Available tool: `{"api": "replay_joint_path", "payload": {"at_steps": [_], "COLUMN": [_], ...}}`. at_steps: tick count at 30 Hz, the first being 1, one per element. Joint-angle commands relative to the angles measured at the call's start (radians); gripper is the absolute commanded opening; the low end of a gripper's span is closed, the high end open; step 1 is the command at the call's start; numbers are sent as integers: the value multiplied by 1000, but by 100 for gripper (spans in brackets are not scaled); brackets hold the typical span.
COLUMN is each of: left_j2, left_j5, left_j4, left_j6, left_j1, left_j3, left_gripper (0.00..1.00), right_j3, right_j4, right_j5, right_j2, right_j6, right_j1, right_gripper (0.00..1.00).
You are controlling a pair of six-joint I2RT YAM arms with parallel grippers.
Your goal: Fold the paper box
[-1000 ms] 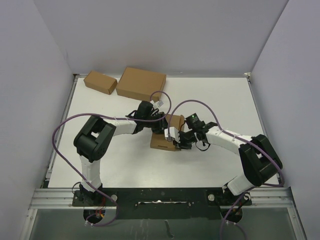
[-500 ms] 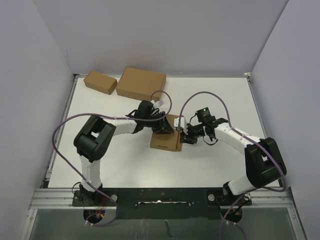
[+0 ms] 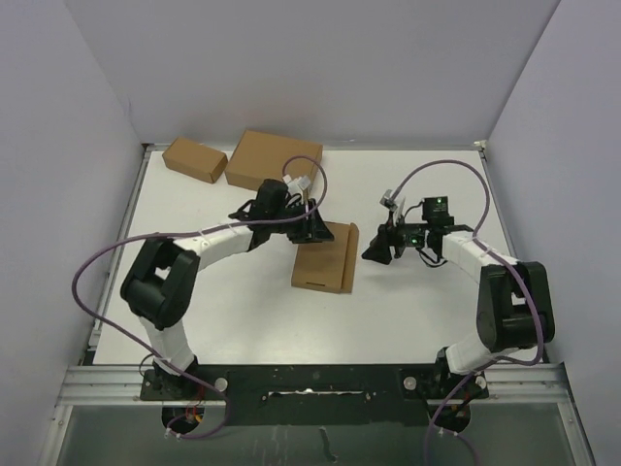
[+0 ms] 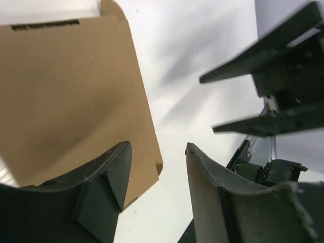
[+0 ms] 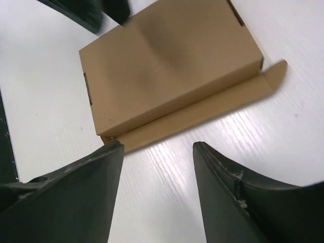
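Paper box (image 3: 325, 257) lies on the table (image 3: 243, 311), one flap (image 5: 202, 109) out; left jaws and right jaws released.

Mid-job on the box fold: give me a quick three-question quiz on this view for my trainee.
1. True or false: the right gripper grips the paper box.
2. The larger box and the smaller box sit: A) far left on the table; B) near right; C) atop the paper box.
3. Fill in: the paper box's loose flap lies flat on the ___.
Key: 1 false, it is open and apart; 2 A; 3 table.
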State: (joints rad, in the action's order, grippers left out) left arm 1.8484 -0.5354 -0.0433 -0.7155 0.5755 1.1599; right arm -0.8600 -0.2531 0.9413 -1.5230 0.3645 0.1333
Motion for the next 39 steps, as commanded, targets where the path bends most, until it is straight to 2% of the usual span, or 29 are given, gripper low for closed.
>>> {"api": "replay_joint_path", "payload": {"at_steps": [1,3,6,11,25,34,39], "left_j2": [-214,-250,-301,-308,-154,-81,-64], "left_j5": [113,143,166,154,102,74,72], "left_j4": [31,41,46,36,-20,-45,-48], "left_j6": [103,121,128,125,97,69,60], "left_j1": [-40,-65,-98,-121,-116,-97,-85], "left_j3": [-53,-103,-184,-278,-286,-270,-257], "left_gripper": [50,56,64,66,63,53,51], "right_j3": [53,75,70,59,42,22,22], "right_j4": [234,285,285,249,251,253,273], "right_j5": [145,136,125,97,79,78,86], "right_j2": [-48,-80,-137,-195,-293,-333,-345], "right_j6": [-374,-501,-621,-758,-877,-921,-948], "right_j1": [-81,-95,-98,-96,-36,-12,-11], "right_gripper": [64,71,72,72,71,70,69]}}
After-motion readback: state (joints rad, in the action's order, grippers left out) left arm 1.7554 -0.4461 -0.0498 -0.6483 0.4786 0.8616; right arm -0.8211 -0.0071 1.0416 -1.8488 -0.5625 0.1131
